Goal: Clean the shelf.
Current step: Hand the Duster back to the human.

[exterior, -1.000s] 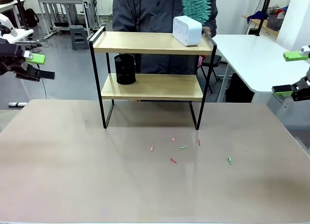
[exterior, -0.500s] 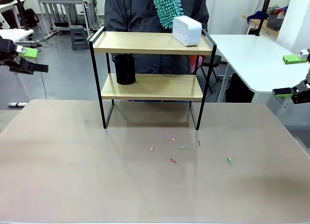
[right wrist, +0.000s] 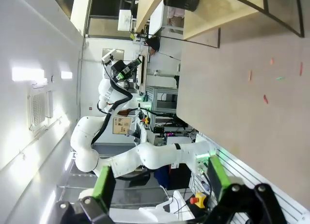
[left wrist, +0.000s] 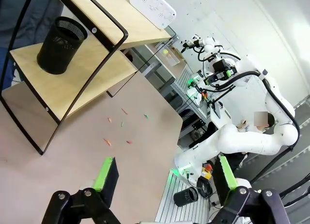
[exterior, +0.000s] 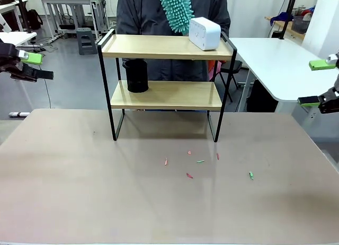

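Leftward since the earlier frame, the person's teal duster (exterior: 175, 9) sweeps above the shelf (exterior: 166, 94). Both sets of fingers, left (exterior: 35, 66) and right (exterior: 319, 82), gape wide and empty at the desk's (exterior: 159, 202) sides, well apart from the shelf at its far edge.

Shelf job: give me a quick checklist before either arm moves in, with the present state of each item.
1. Left hand open and empty: ok.
2. Right hand open and empty: ok.
3. Both arms clear of the shelf: ok, they hang out at the table's sides.
4. Top board free: not ok, a white box sits on it and the person holds a teal duster right above it.
5. Lower board free: not ok, a black mesh cup stands there.
6. Table clean: not ok, small scraps lie before the shelf.
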`<move>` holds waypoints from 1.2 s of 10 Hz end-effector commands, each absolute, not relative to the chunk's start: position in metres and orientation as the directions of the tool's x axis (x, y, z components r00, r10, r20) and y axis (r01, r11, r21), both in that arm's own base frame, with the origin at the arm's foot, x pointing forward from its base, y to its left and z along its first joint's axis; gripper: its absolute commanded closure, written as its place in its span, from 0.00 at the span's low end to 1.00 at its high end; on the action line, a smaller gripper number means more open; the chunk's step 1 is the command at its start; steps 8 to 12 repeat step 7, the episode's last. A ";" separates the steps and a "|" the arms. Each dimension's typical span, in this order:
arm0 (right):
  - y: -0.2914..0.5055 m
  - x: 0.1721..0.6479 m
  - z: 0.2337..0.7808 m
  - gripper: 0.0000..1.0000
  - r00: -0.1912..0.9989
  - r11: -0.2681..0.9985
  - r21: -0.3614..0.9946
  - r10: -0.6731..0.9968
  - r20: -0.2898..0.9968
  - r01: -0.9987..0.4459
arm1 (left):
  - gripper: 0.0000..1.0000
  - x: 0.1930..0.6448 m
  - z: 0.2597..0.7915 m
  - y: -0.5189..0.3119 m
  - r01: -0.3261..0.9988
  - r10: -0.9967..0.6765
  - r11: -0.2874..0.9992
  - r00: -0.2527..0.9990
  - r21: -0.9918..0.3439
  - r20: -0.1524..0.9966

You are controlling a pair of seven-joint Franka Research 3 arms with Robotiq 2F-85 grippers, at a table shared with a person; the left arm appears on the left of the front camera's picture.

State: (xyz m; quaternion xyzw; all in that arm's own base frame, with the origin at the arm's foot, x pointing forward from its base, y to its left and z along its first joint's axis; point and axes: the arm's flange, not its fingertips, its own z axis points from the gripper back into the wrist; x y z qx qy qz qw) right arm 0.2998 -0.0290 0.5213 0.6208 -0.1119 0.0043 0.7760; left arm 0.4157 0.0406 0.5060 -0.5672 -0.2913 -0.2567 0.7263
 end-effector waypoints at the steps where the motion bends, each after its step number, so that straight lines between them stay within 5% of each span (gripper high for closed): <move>1: -0.030 0.300 0.522 0.00 0.973 0.232 0.959 -0.126 0.193 -0.160 | 0.00 0.415 0.506 0.041 0.717 -0.040 0.213 0.685 -0.663 0.728; 12: -0.030 0.300 0.522 0.00 0.973 0.232 0.959 -0.126 0.193 -0.160 | 0.00 0.415 0.506 0.041 0.717 -0.040 0.213 0.685 -0.663 0.728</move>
